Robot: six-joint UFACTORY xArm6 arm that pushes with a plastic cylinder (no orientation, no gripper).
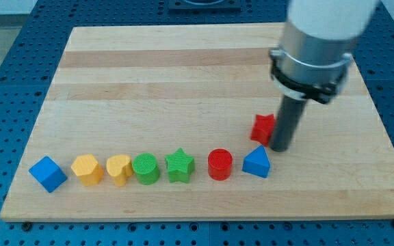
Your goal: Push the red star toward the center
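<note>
The red star (262, 127) lies on the wooden board (183, 75) right of the middle, toward the view's bottom. My tip (280, 147) stands at the star's right side, touching or nearly touching it. The rod's thick grey mount hangs above and hides the board behind it. A blue triangle block (256, 162) lies just below the star and the tip.
A row of blocks runs along the view's bottom: a blue cube (48, 173), a yellow hexagon (87, 169), a yellow heart (119, 169), a green cylinder (146, 168), a green star (180, 165), a red cylinder (219, 164). The board's front edge is just below them.
</note>
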